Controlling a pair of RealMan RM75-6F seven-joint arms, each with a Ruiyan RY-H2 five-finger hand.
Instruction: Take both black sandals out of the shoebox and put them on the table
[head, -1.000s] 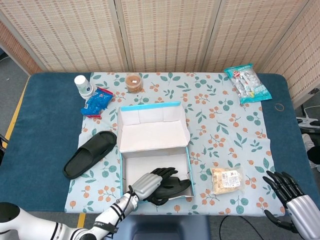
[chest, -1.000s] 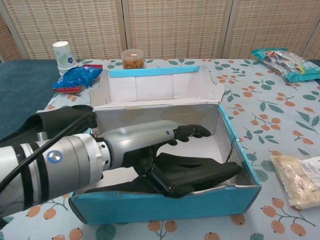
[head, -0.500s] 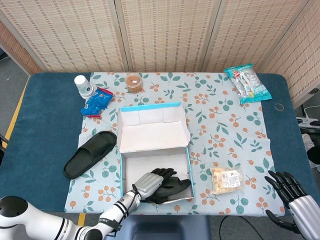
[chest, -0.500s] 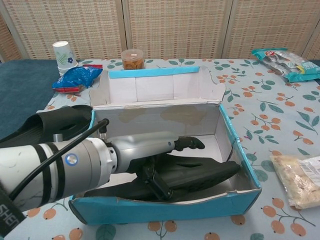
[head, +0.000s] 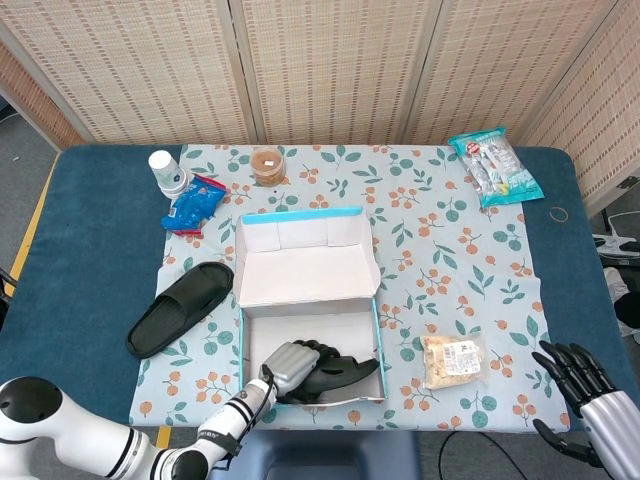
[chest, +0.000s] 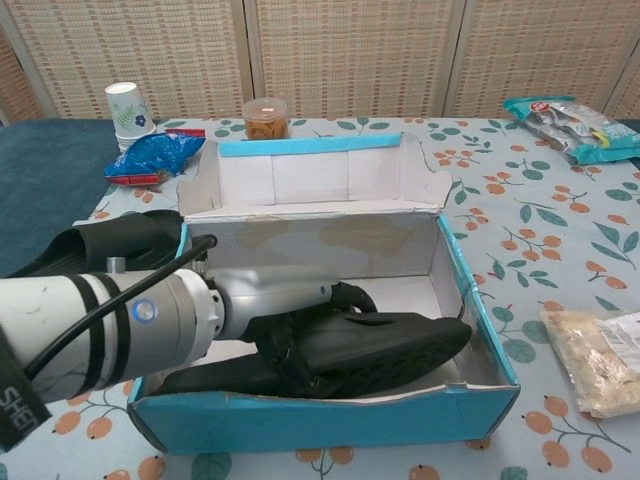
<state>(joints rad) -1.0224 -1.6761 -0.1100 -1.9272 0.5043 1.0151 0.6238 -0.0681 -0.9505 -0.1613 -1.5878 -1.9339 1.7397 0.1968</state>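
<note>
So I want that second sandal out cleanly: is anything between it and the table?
Only the shoebox's walls. The left hand grips the sandal on the box floor, so it must rise over the blue rim. To the left lies the first sandal; to the right, a snack bag.

1. A white paper cup (head: 166, 170) stands at the far left of the floral tablecloth (head: 440, 250).
2. A blue snack bag (head: 192, 205) lies just beside it.
3. A lidded tub (head: 267, 165) stands further right.
4. A fish packet (head: 494, 166) lies far right.
5. A pale food packet (head: 453, 360) lies near the front right.
</note>
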